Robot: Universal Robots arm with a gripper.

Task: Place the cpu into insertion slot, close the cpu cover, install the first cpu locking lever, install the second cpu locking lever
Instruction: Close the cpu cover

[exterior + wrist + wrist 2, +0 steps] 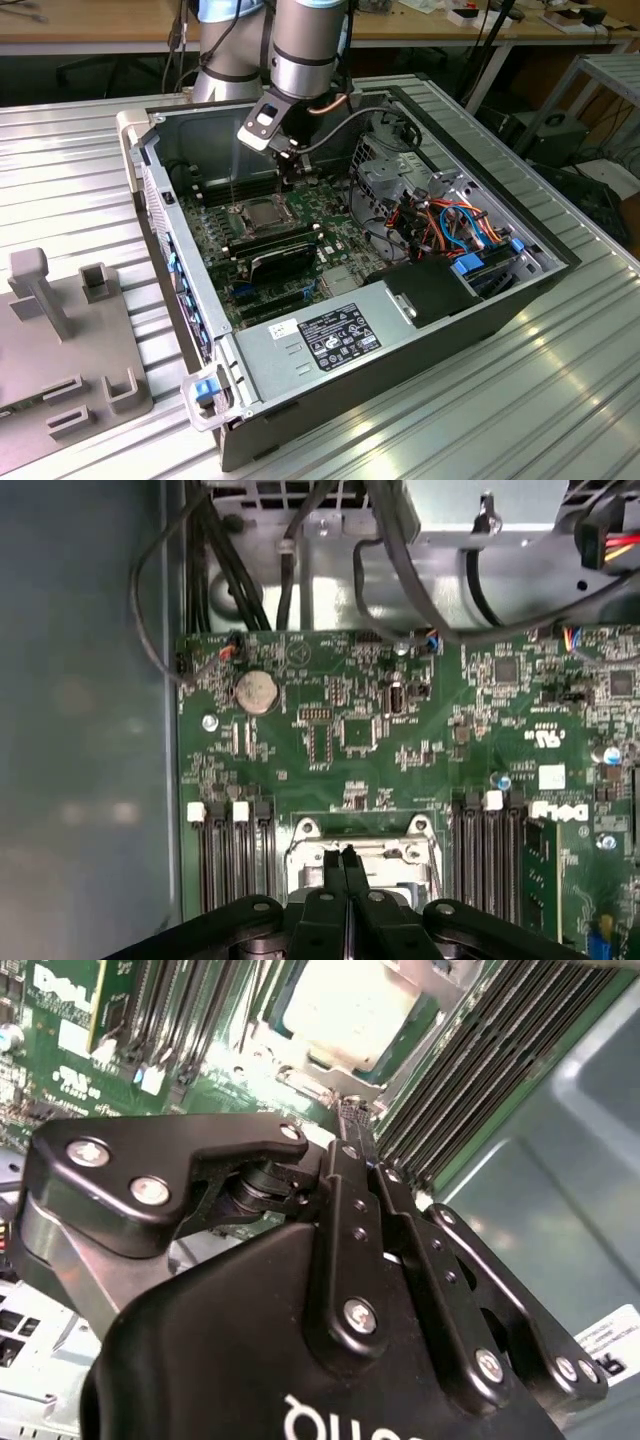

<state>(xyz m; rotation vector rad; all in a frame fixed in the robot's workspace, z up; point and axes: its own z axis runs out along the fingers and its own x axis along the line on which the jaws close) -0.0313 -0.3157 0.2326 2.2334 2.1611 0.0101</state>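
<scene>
Ribbed metal tabletop carries an open computer case (pixel 450 335) in the exterior view, with a grey fixture plate (pixel 60 340) lying on the exterior view's left. The arm reaches down into the case, and the gripper (pixel 288 182) hangs low over the green motherboard (pixel 330 245), close above the far right edge of the insertion slot (pixel 240 214). A labelled power supply (pixel 340 335) sits at the near side of the case.

In the second wrist view the black gripper (pixel 352 1125) has its fingers (pixel 345 1165) pressed together with nothing seen between them. Just beyond the tips lies the cpu (pixel 340 1010), its pale metal top up, seated inside the shiny rim of the slot (pixel 290 1070), with long memory slots (pixel 470 1070) running alongside (whether the cover is down over it I cannot tell).

In the first wrist view the closed gripper (pixel 345 852) points at the slot's metal frame (pixel 405 852), which has memory slots (pixel 235 855) on both sides. A round coin cell (pixel 255 692) sits farther up the board, and dark cables (pixel 300 570) run beyond it.
</scene>
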